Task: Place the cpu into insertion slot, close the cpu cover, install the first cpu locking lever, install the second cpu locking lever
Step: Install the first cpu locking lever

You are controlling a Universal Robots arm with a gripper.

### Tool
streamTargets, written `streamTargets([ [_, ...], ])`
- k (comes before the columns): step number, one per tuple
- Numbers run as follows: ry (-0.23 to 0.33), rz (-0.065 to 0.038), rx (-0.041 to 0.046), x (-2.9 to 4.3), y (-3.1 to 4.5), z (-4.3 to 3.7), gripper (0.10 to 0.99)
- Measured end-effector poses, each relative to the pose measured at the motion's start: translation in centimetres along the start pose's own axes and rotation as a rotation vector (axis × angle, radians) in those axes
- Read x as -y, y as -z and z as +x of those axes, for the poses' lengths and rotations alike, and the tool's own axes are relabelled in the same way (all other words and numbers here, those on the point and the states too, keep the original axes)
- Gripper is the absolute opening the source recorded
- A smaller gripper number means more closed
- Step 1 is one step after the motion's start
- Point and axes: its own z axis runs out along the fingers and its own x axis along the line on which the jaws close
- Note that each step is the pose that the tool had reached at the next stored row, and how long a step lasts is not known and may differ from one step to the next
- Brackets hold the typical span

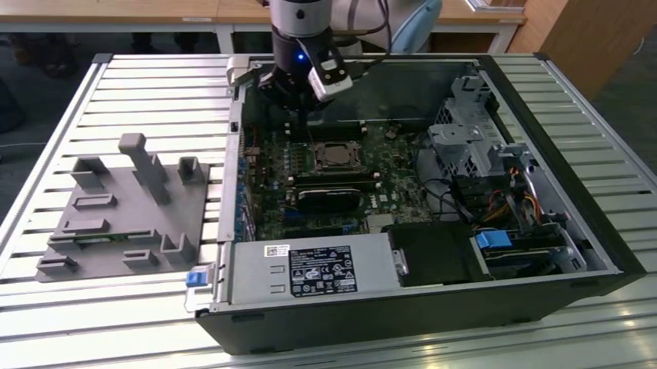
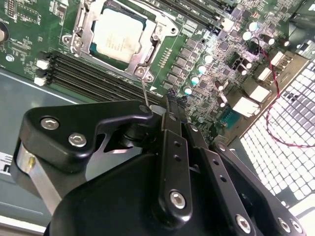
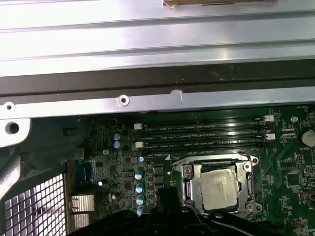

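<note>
A: Exterior view — gripper (image 1: 308,98) hangs inside the open PC case (image 1: 575,231), over the motherboard's (image 1: 269,201) far edge, just beyond the insertion slot (image 1: 336,156). Where does the cpu sit rel. to it?

B: Second wrist view answers that. The cpu (image 2: 118,36), silvery top up, lies flat in the insertion slot (image 2: 81,29), with the cpu cover (image 2: 162,30) down around it as a metal frame. Memory slots (image 2: 93,71) run alongside the socket, and the chip lies close by, ahead of the fingertips and off to one side.

A: State of the fingers?

B: Closed together, nothing between them, judging by the two black links meeting at the tip. A thin wire lever (image 2: 144,92) rises from the socket's near corner toward the tip; contact can't be told.

A: First wrist view agrees?

B: Yes: cpu (image 3: 219,189) seated, cover (image 3: 189,184) framing it, memory slots (image 3: 202,137) parallel to the case wall (image 3: 147,101). Lever's long axis appears to run from the socket's near corner toward the gripper — a judgement, as most of it is hidden.
</note>
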Motion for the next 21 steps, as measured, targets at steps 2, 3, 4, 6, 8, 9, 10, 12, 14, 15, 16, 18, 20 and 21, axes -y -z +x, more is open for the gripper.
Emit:
streamTargets([
  [2, 0.000, 0.000, 0.0001, -0.07, -0.08, 0.14, 0.106],
  [3, 0.000, 0.000, 0.0001, -0.10, -0.11, 0.22, 0.106],
  [4, 0.000, 0.000, 0.0001, -0.13, -0.14, 0.28, 0.106],
  [6, 0.000, 0.000, 0.0001, -0.19, -0.19, 0.39, 0.106],
  [8, 0.000, 0.000, 0.0001, -0.24, -0.25, 0.49, 0.106],
  [9, 0.000, 0.000, 0.0000, -0.27, -0.28, 0.53, 0.106],
  [10, 0.000, 0.000, 0.0000, -0.30, -0.32, 0.58, 0.106],
  [12, 0.000, 0.000, 0.0000, -0.38, -0.40, 0.67, 0.106],
  [14, 0.000, 0.000, 0.0001, -0.51, -0.49, 0.75, 0.106],
  [15, 0.000, 0.000, 0.0001, -0.60, -0.52, 0.79, 0.106],
  [16, 0.000, 0.000, 0.0000, -0.70, -0.57, 0.82, 0.106],
  [18, 0.000, 0.000, 0.0000, -0.93, -0.66, 0.88, 0.106],
  [20, 0.000, 0.000, 0.0000, -1.18, -0.75, 0.94, 0.106],
  [21, 0.000, 0.000, 0.0000, -1.31, -0.79, 0.97, 0.106],
])
